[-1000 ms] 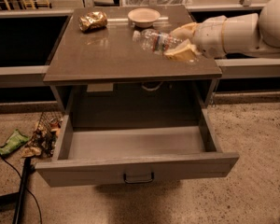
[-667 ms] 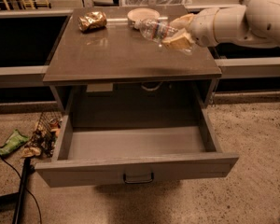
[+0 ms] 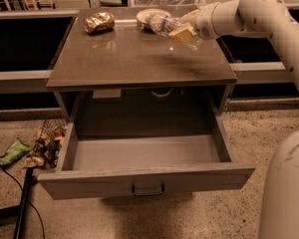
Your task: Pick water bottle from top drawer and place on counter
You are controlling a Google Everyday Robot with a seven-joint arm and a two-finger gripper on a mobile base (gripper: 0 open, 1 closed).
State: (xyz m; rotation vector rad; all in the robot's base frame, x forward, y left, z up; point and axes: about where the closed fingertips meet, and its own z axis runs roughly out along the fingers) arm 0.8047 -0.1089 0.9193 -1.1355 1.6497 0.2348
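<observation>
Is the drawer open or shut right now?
Open: the drawer is pulled out, its grey floor bare. The claw holds the bottle tilted above the counter.

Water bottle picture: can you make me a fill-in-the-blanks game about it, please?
1. The gripper, up over the counter, is shut on the ___.
2. The top drawer below the counter is pulled ___.
3. The crumpled foil bag on the counter is ___ in colour.
4. Near the gripper, at the counter's far edge, sits a pale ___.
Missing words: water bottle; open; gold; bowl.
</observation>
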